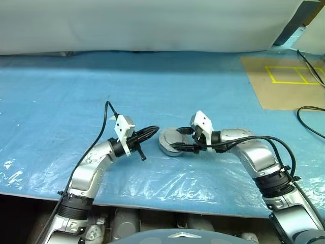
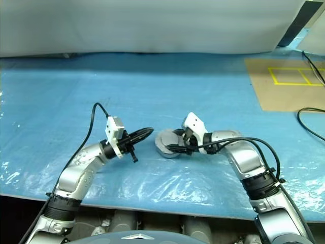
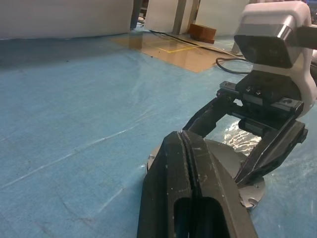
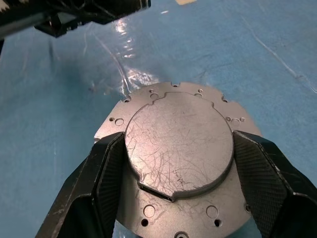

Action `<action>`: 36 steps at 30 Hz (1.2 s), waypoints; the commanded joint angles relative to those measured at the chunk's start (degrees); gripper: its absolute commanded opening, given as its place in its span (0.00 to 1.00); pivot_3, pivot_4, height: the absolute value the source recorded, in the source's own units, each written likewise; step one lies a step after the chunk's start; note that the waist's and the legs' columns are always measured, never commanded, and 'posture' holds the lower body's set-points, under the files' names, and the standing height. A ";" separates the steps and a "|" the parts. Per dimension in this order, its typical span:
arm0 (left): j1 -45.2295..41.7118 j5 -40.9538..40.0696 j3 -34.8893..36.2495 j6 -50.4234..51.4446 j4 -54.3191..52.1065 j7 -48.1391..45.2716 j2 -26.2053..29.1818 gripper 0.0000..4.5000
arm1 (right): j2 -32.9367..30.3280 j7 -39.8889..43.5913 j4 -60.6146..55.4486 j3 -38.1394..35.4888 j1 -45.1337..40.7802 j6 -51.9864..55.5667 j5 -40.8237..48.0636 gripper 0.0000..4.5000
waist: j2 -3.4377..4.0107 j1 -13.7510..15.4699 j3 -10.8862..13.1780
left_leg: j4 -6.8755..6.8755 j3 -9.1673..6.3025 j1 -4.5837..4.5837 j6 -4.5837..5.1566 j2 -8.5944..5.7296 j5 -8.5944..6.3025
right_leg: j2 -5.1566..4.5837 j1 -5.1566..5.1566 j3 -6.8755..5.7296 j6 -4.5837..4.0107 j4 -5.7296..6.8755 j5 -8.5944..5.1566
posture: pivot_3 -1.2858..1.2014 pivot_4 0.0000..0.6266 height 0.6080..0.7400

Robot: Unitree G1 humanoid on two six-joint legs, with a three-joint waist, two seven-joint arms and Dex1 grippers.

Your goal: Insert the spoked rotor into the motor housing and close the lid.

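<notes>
From the head camera, the motor housing (image 1: 170,142) is held above the blue plastic sheet (image 1: 61,101) between the two arms, with its grey lid (image 1: 168,137) already down over it. The rotor is not visible, so it is presumably inside, though that cannot be confirmed. The right gripper (image 1: 183,138) reaches in from the right with one black finger on each side of the assembly, holding it up. The left gripper (image 1: 152,131) points toward the housing from the left, stopping just beside it, its fingers pinched together and empty. It looks parked close by as a backstop rather than doing any work.

In the left wrist view, the left gripper's own fingers (image 3: 190,183) rise pressed flat against each other with nothing between them. Beyond them the right gripper (image 3: 245,148) straddles the grey housing (image 3: 247,191), its fingers spread to the width of the round part.

In the right wrist view, the smooth scratched lid (image 4: 179,148) sits flush on the housing's drilled flange (image 4: 148,213). The right gripper's ribbed pads (image 4: 110,173) stand on either side of the lid, at or very near its rim. They hold the assembly between them. The lid looks seated, so the task appears nearly finished.
</notes>
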 commanded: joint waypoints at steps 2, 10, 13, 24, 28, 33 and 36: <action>-0.24 -0.72 -0.08 0.04 -2.44 -0.13 -0.02 0.00 | -1.64 0.81 7.17 2.27 2.68 -1.12 -3.54 0.66 | 0.00 0.05 -0.01 | 0.02 0.00 0.08 0.01 -0.01 0.00 | -0.01 0.07 0.00 0.00 0.00 0.00 | 0.52 0.24 1.00; -0.73 -0.30 0.18 -0.29 -1.74 0.08 0.02 0.00 | -0.02 0.10 6.83 4.68 2.61 -2.61 -5.22 0.66 | -0.01 -0.01 -0.03 | 0.04 0.00 0.55 0.22 -0.02 -0.13 | -0.08 0.53 0.00 0.01 0.00 -0.01 | 0.52 0.24 1.00; -0.52 -0.22 0.15 -0.33 -1.94 0.36 -0.06 0.00 | 1.34 -0.55 5.78 4.13 2.67 -0.74 -3.76 0.66 | -0.01 -0.13 -0.04 | -0.01 0.00 0.80 0.23 0.00 -0.14 | -0.07 0.74 0.01 0.02 -0.01 -0.02 | 0.52 0.24 1.00; -0.03 -0.12 -0.06 -0.49 -2.04 0.60 -0.14 0.00 | 1.96 -0.65 0.71 0.95 0.27 9.14 1.60 0.66 | -0.01 -0.18 -0.03 | -0.39 0.00 0.67 0.09 -0.03 -0.04 | -0.06 0.43 0.03 0.03 -0.12 -0.05 | 0.52 0.24 1.00; -0.27 -0.27 -0.05 -0.18 -2.17 0.69 -0.19 0.00 | 1.98 -0.88 0.39 1.81 0.47 9.49 1.00 0.66 | -0.01 -0.17 -0.04 | -0.46 0.01 0.56 0.01 -0.02 0.00 | -0.04 0.29 0.03 0.02 -0.11 -0.06 | 0.52 0.24 1.00; -0.40 -0.32 0.12 0.21 -2.47 0.85 0.07 0.00 | 1.26 -2.13 0.81 5.11 1.94 6.45 -2.94 0.66 | -0.01 -0.19 -0.04 | -0.46 0.02 0.59 0.01 -0.02 0.00 | -0.04 0.30 0.03 0.01 -0.11 -0.07 | 0.52 0.24 1.00; -0.30 -0.47 0.25 0.58 -2.87 1.02 0.26 0.00 | 0.58 -3.04 2.38 6.98 2.82 4.27 -6.02 0.66 | -0.03 -0.19 -0.06 | -0.46 0.03 0.73 0.01 -0.02 0.00 | -0.04 0.39 0.08 0.02 -0.11 -0.07 | 0.52 0.24 1.00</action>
